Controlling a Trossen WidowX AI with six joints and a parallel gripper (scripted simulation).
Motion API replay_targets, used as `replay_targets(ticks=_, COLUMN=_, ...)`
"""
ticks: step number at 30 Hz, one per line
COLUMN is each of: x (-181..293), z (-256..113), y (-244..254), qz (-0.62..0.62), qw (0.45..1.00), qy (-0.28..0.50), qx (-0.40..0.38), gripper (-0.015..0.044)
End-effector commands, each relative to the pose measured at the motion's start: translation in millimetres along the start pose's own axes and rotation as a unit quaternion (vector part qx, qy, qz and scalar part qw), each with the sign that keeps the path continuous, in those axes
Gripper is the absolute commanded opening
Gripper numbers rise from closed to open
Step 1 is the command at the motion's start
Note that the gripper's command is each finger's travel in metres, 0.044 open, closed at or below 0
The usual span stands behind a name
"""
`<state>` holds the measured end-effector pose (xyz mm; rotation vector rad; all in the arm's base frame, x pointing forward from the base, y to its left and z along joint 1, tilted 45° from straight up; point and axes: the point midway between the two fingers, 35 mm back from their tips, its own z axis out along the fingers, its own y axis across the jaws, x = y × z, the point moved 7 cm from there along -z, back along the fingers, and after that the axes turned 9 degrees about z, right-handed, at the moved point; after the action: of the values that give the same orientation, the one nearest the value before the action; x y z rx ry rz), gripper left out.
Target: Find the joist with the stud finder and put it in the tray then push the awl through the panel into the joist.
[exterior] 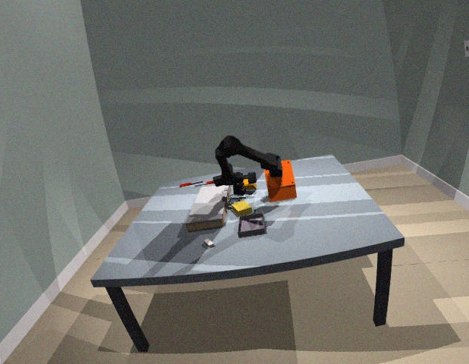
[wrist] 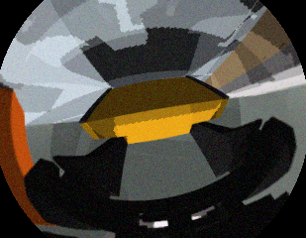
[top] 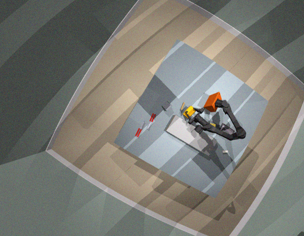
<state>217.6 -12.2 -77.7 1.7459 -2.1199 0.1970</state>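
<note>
My gripper (top: 192, 114) (wrist: 156, 126) is shut on a yellow, black-edged block (top: 190, 111) (exterior: 249, 183) (wrist: 157, 116), which looks like the stud finder. It is held beyond the panel's long edge, on the orange base's side; its exact height is unclear. The pale floor panel (top: 182, 129) (exterior: 211, 196) lies flat on the table. The dark-rimmed tray (top: 227, 128) (exterior: 251, 234) holds no yellow block. Which thing is the awl is unclear: a thin tan stick (top: 182, 105) lies near the held block, and slim red-handled tools (top: 152, 117) (exterior: 184, 184) lie beyond the panel.
Another yellow block (top: 212, 125) (exterior: 241, 208) sits between panel and tray, partly under the arm in the top view. A small white block (top: 225, 151) (exterior: 208, 243) lies near the tray. The orange base (top: 212, 102) (exterior: 281, 192) (wrist: 9, 149) stands close to the gripper.
</note>
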Motion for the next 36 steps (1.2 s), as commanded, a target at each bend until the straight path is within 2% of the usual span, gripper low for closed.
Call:
replay_targets(ticks=1, x=-1.9, z=1.3, y=0.5, qz=0.001, qw=1.0, qy=0.001, qx=0.0, gripper=0.0105)
replay_targets(ticks=11, x=-6.5, z=0.4, y=-0.3, qz=0.0, qw=1.0, qy=0.0, qx=0.0, gripper=0.0368)
replay_targets(ticks=12, x=-7.0, z=0.0, y=-0.3, qz=0.0, qw=1.0, qy=0.0, qx=0.0, gripper=0.0378)
replay_targets(ticks=36, x=-9.4, z=-2.0, y=0.2, qz=0.0, qw=1.0, qy=0.0, qx=0.0, gripper=0.0378)
